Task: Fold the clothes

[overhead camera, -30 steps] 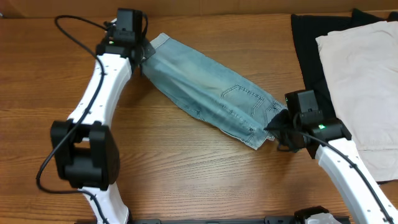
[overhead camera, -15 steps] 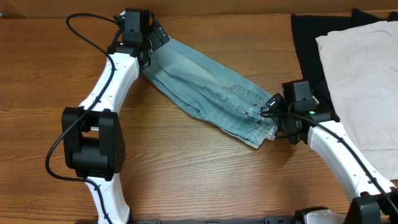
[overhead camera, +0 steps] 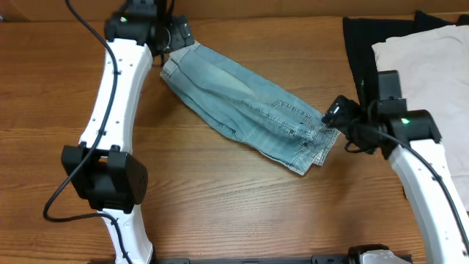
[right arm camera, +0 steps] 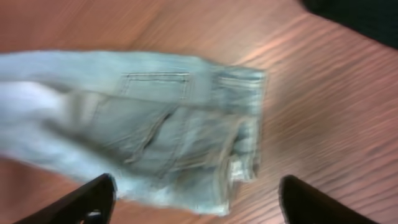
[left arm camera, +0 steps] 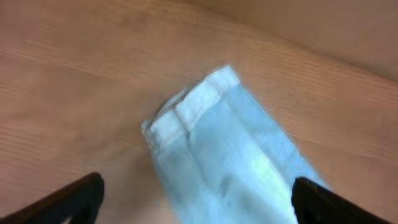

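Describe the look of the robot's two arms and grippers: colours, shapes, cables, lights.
Both the left arm and right arm have white tubular links, black joints, loose black cables and a green light. Black fingers tip the left gripper and right gripper.

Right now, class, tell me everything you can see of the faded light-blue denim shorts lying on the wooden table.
The faded light-blue denim shorts lie flat on the brown wooden table, doubled lengthwise into a long diagonal strip. The cuffed leg hem lies by the left gripper, the rumpled waistband by the right gripper, and one stitched pocket faces up. Both grippers are open; neither grips the cloth.
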Motion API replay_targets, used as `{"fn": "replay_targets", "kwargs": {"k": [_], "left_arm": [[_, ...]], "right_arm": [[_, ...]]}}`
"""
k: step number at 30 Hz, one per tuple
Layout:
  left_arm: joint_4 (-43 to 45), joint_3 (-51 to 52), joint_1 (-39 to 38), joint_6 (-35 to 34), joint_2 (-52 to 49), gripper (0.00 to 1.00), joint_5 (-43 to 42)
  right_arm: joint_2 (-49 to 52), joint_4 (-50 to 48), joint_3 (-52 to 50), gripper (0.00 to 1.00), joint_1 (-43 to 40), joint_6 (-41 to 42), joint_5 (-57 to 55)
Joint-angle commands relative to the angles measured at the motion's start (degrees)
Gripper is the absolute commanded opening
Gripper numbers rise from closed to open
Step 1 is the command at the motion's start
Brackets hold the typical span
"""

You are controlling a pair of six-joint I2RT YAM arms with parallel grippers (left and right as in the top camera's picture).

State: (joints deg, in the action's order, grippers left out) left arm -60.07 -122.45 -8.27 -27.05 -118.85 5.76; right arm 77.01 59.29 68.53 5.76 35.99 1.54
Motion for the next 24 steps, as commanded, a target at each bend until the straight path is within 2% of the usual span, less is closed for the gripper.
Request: {"fn": "replay_targets", "kwargs": {"k": [1, 3, 5, 7, 10, 17, 24], "left_arm": [[-7.1, -5.1, 0.0, 3.3, 0.7, 0.79, -0.3], [-9.2, -5.0, 0.0, 3.3, 0.6, 0.61, -0.2], [-9.8, -4.0, 0.0, 3.3, 0.5, 0.44, -0.2], [-9.7, -2.6, 0.0, 3.3, 0.5, 0.35, -0.2], [-9.3, -0.9, 0.0, 3.3, 0.4, 0.27, -0.2], [-8.0, 1.6, 0.0, 3.2, 0.4, 0.26, -0.2], [-7.8, 1.6, 0.0, 3.0, 0.1, 0.27, -0.3]], "right_arm": [[-2.6, 1.3, 1.5, 0.66, 3.1, -6.5, 5.8], [-2.3, 1.1, 0.4, 0.36, 5.0, -6.9, 5.6], [-1.4, 0.2, -1.0, 0.18, 6.6, -6.9, 5.6], [0.0, -0.9, -2.6, 0.04, 8.3, -6.9, 5.8], [2.3, -3.4, -5.2, 0.04, 10.8, -6.9, 7.6], [8.8, -11.3, -8.0, 0.06, 12.7, -4.2, 5.4], [15.3, -21.4, -8.3, 0.09, 8.8, -0.6, 1.0]]}}
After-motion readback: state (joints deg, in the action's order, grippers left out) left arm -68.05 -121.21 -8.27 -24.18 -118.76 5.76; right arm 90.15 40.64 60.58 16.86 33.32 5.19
